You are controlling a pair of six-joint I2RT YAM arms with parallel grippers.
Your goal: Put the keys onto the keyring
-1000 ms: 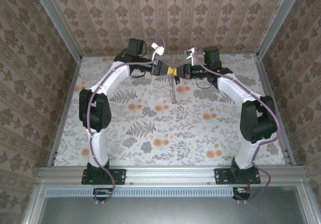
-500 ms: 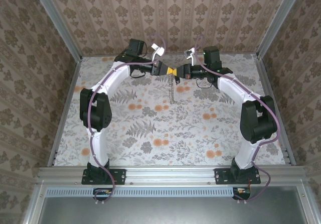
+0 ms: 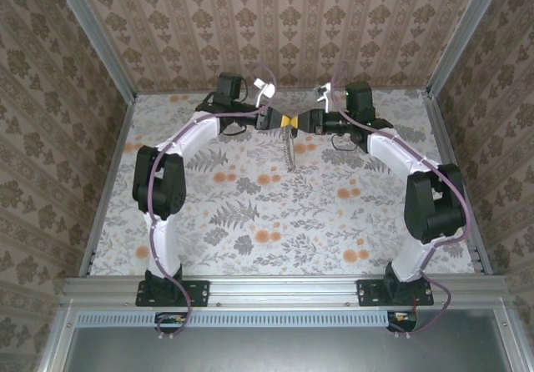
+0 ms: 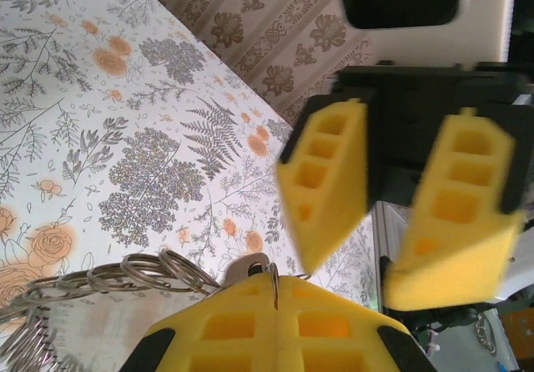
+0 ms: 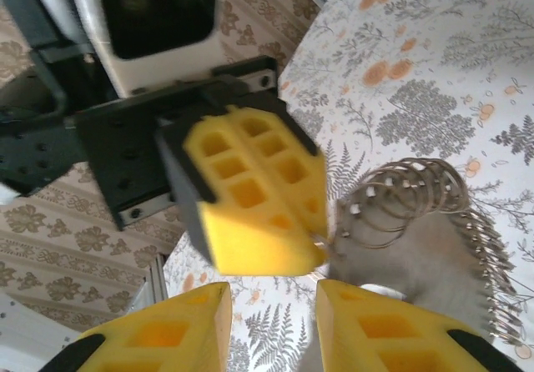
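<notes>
Over the far middle of the table my two grippers meet tip to tip. My left gripper (image 3: 286,121) (image 4: 275,287) is shut on the keyring (image 4: 274,273), a thin metal ring pinched edge-on between its yellow fingers. A silver key head (image 4: 249,264) with a hole sits against the ring. A chain of metal rings (image 3: 289,150) (image 4: 108,279) (image 5: 417,197) hangs from it. My right gripper (image 3: 305,122) (image 5: 274,295) is open just in front of the left fingertips (image 5: 250,197), with nothing between its fingers (image 4: 325,180).
The floral tablecloth (image 3: 275,213) lies under both arms. Patterned walls (image 3: 275,22) and metal frame rails (image 3: 100,63) close in the back and sides. The arm bases (image 3: 171,289) are bolted to the near rail.
My right gripper has opened, letting go of what it pinched. My left gripper has closed on the ring. Both wrists shifted slightly right and the hanging chain swung a little.
</notes>
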